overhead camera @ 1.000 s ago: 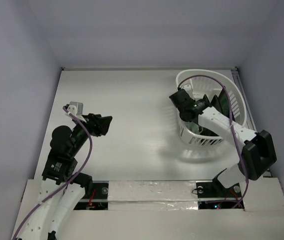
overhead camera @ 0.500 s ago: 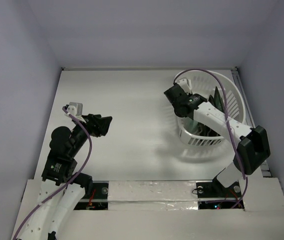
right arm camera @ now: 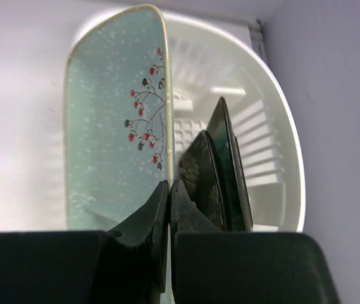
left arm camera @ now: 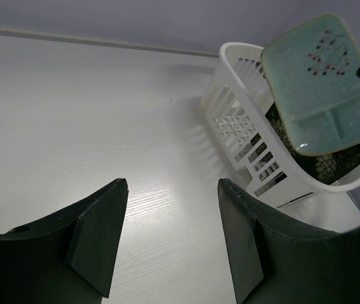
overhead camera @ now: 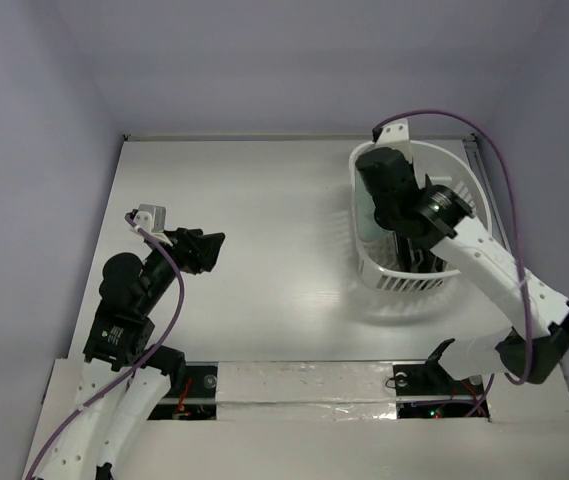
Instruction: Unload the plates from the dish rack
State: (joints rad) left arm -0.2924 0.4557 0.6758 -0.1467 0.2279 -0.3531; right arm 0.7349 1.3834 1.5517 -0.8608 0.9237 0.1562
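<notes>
My right gripper is shut on the edge of the pale mint-green oblong plate with red berry sprigs and holds it on edge, lifted above the white dish rack. In the top view this gripper and the plate hang over the rack's left part. The black square plate and the dark-rimmed teal plate stand on edge in the rack. The left wrist view shows the raised mint plate over the rack. My left gripper is open and empty, far left of the rack.
The rack stands at the table's back right, close to the right wall. The white tabletop stretches between the two arms. A taped front edge runs along the near side by the arm bases.
My right arm has lifted the mint-green plate up out of the rack and swung its wrist toward the back right. The left arm has not moved.
</notes>
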